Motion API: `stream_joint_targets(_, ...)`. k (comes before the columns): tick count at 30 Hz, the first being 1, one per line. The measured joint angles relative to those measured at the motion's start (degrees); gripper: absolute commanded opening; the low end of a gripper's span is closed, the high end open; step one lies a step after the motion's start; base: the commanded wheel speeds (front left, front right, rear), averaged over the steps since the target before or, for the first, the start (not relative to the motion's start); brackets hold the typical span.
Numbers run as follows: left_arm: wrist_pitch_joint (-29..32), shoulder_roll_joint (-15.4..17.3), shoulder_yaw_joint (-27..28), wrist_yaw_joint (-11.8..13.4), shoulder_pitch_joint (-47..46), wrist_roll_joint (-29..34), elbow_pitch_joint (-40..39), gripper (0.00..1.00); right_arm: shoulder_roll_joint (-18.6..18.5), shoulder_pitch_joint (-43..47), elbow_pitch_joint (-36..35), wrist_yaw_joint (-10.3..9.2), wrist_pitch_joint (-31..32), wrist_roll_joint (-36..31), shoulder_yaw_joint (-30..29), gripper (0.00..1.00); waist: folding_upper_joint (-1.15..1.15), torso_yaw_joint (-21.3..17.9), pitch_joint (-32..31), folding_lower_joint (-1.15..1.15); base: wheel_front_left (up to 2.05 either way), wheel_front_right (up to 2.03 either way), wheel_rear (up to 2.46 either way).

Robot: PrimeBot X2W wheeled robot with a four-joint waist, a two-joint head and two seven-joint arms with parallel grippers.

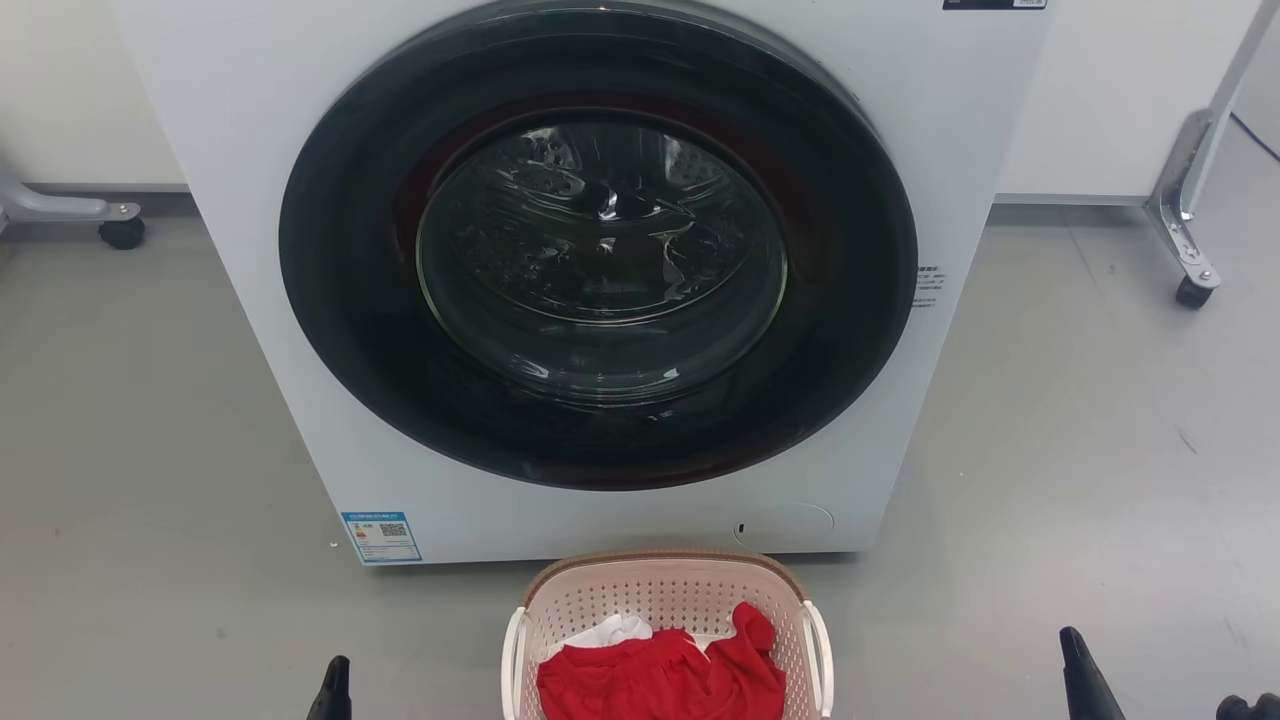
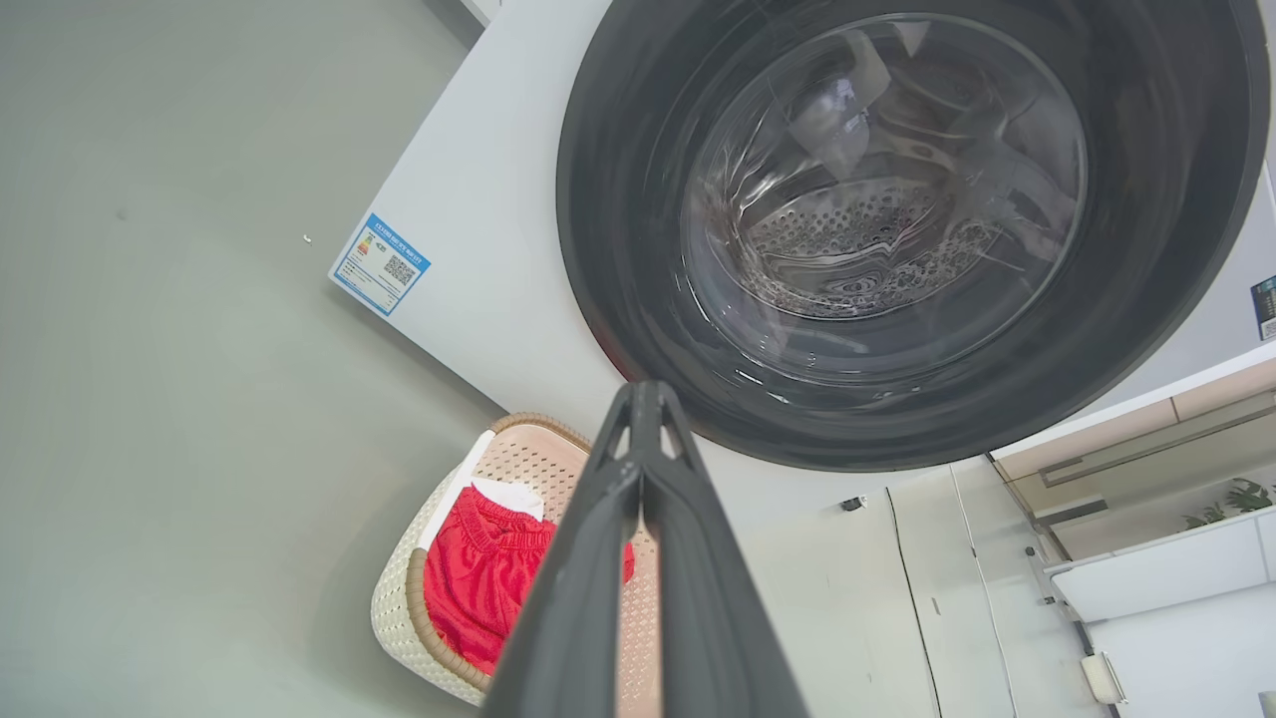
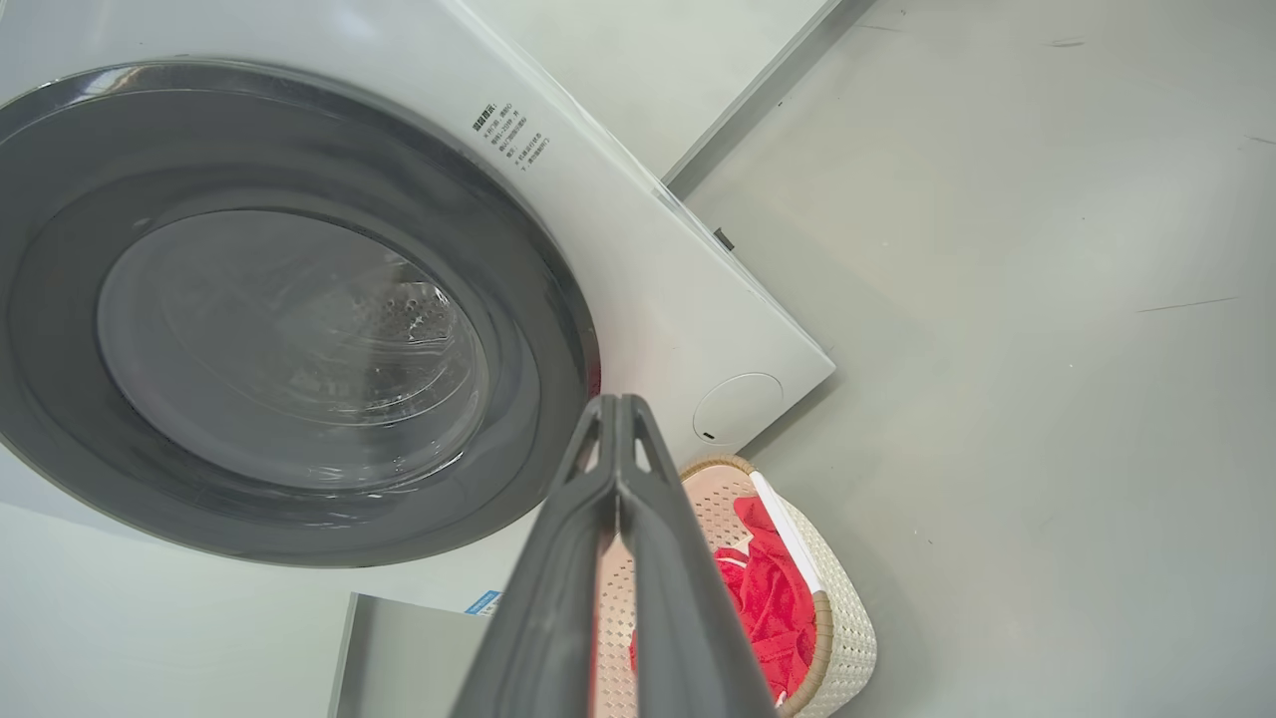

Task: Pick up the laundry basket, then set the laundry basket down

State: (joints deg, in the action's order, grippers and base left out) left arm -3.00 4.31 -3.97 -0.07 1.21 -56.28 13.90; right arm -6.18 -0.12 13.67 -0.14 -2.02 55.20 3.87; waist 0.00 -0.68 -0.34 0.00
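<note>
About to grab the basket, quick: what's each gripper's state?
Left gripper: closed, empty.
Right gripper: closed, empty.

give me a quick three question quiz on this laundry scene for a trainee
1. True or false: the washing machine door is closed.
2. What lies in the laundry basket? A) red cloth and white cloth B) blue towels C) nothing
3. Fill in: the left claw and right claw are both ____, holding nothing.
Key: 1 true; 2 A; 3 shut.
</note>
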Motion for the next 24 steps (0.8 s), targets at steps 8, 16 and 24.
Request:
stream_joint_targets(8, 1.76, -0.32, 1.57, -1.04, -0.72, -5.68, 0.40, 0.00, 0.69, -0.64, 0.41, 1.16, 1.47, 6.17, -1.92, 0.00, 0.00, 0.12, 0.07, 0.00, 0.00, 0.00, 0.00)
stream_joint_targets(16, 3.37, -0.67, 3.15, -2.31, -1.54, -11.88, 0.73, 0.00, 1.32, -1.76, 0.75, 2.27, 2.69, 12.11, -3.85, 0.00, 0.00, 0.23, 0.13, 0.00, 0.00, 0.00, 0.00)
stream_joint_targets(24, 5.00, -0.89, 4.66, -3.49, -2.54, -17.74, 0.93, 0.00, 1.83, -2.32, 1.29, 3.50, 4.30, 18.35, -5.80, 0.00, 0.00, 0.35, 0.20, 0.00, 0.00, 0.00, 0.00)
